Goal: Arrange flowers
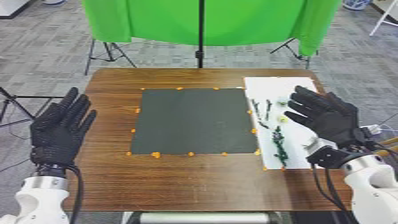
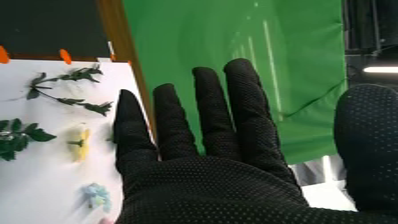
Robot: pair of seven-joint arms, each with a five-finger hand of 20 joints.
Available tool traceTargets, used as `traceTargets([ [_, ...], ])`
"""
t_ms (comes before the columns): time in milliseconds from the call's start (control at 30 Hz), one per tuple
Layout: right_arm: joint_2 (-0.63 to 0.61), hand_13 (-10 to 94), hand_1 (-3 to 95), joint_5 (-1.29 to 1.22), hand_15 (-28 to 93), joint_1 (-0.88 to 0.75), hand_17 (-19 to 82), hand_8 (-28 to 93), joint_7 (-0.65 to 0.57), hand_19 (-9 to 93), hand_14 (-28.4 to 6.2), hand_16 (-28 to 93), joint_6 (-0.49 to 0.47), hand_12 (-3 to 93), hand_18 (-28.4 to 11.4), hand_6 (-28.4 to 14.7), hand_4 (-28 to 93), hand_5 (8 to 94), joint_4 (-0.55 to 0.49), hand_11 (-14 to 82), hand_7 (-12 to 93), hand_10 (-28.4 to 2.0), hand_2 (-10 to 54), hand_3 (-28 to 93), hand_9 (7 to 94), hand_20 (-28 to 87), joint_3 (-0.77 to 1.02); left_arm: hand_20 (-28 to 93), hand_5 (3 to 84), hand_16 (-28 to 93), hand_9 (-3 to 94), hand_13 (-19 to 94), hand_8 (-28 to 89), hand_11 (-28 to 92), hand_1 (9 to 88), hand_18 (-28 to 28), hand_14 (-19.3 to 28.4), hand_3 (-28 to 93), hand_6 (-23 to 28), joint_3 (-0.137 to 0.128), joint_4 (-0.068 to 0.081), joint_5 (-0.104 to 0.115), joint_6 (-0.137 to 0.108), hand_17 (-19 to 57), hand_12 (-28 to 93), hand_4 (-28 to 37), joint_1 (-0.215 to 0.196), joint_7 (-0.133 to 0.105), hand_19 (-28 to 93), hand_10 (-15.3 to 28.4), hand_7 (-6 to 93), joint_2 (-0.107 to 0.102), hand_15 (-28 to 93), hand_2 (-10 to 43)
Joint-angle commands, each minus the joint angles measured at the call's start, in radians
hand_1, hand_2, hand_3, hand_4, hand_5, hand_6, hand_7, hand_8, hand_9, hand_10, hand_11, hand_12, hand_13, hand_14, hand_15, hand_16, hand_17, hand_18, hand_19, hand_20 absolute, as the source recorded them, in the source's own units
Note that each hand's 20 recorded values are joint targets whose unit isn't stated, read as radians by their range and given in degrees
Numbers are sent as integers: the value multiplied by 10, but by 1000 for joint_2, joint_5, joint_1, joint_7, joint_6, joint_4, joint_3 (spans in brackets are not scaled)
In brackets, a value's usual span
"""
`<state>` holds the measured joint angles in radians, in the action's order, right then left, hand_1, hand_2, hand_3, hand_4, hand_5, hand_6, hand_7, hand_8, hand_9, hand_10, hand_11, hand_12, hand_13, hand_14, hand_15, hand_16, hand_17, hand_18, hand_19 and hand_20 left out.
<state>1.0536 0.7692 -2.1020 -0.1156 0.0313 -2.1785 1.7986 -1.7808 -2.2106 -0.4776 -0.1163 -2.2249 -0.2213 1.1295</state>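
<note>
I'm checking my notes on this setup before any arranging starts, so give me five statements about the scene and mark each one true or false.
1. Green leafy stems lie on the white board. True.
2. The yellow blossom lies on the dark mat. False: the yellow flower lies on the white board.
3. The right hand is curled round a stem. False: the right hand has its fingers straight and holds nothing.
4. The left hand is to the left of the dark mat. True.
5. The curtain behind the table is red. False: the curtain is green.
</note>
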Motion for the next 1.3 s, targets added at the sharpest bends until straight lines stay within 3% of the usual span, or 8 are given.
traceTargets([
  [33, -3, 281, 73, -2, 75, -11, 95, -103, -5, 223, -142, 119, 28, 90, -165, -26, -238, 470, -11, 48, 101, -112, 117, 841, 431, 149, 2, 117, 367, -62, 291, 173, -74, 92, 227, 85, 68, 795, 77, -6, -1, 24, -7, -28, 53, -283, -16, 13, 155, 114, 25, 10, 93, 139],
  [400, -12, 305, 87, 20, 89, -14, 98, -102, -16, 226, -151, 126, 38, 94, -167, -29, -234, 477, -17, 51, 105, -112, 111, 843, 438, 149, 4, 117, 377, -67, 298, 178, -75, 100, 230, 88, 73, 794, 75, -20, -3, 23, -4, -28, 51, -283, -32, 6, 162, 118, 28, 12, 101, 143],
  [600, -27, 409, 157, 169, 145, -11, 109, -104, -67, 303, -151, 194, 53, 106, -176, -35, -222, 486, -35, 53, 114, -118, 60, 823, 446, 183, 3, 119, 379, -63, 302, 196, -75, 104, 233, 90, 86, 794, 75, -32, -9, 47, -13, -28, 51, -283, -57, 2, 169, 121, 30, 19, 115, 146],
  [700, -41, 468, 177, 372, 196, 0, 116, -109, -147, 354, -143, 227, 139, 113, -187, -41, -222, 507, -58, 65, 127, -136, 41, 822, 480, 196, -34, 119, 383, -60, 307, 208, -74, 106, 236, 93, 92, 796, 76, -37, -13, 57, -22, -28, 52, -283, -69, -2, 172, 123, 32, 22, 126, 147],
  [900, -85, 556, 235, 1029, 452, 29, 160, -117, -387, 554, -142, 195, 209, 157, -204, -56, -223, 588, -79, 162, 158, -168, -48, 801, 597, 226, -156, 122, 390, -57, 315, 227, -74, 110, 238, 97, 102, 797, 79, -37, -16, 65, -30, -30, 53, -283, -74, -4, 184, 127, 37, 22, 149, 150],
  [1067, -111, 589, 257, 1418, 603, 26, 207, -118, -490, 687, -148, 208, 156, 216, -220, -46, -238, 658, -68, 273, 214, -175, -95, 768, 668, 275, -231, 123, 401, -56, 320, 236, -72, 117, 241, 99, 107, 799, 82, -34, -18, 75, -44, -31, 58, -283, -75, -3, 192, 131, 45, 20, 165, 152],
  [1133, -123, 587, 260, 1556, 630, 21, 214, -120, -504, 704, -149, 218, 99, 233, -223, -43, -249, 665, -61, 304, 237, -175, -95, 760, 668, 283, -253, 123, 404, -57, 322, 237, -72, 121, 242, 100, 107, 799, 84, -35, -19, 76, -47, -32, 61, -283, -78, -6, 194, 133, 48, 20, 170, 153],
  [1300, -154, 567, 255, 1707, 707, 35, 229, -119, -545, 754, -163, 250, 107, 281, -236, -42, -273, 670, -39, 397, 304, -178, -95, 746, 654, 314, -318, 124, 411, -57, 328, 243, -73, 126, 245, 102, 114, 800, 86, -36, -23, 82, -61, -33, 64, -283, -82, -16, 201, 135, 53, 18, 184, 155],
])
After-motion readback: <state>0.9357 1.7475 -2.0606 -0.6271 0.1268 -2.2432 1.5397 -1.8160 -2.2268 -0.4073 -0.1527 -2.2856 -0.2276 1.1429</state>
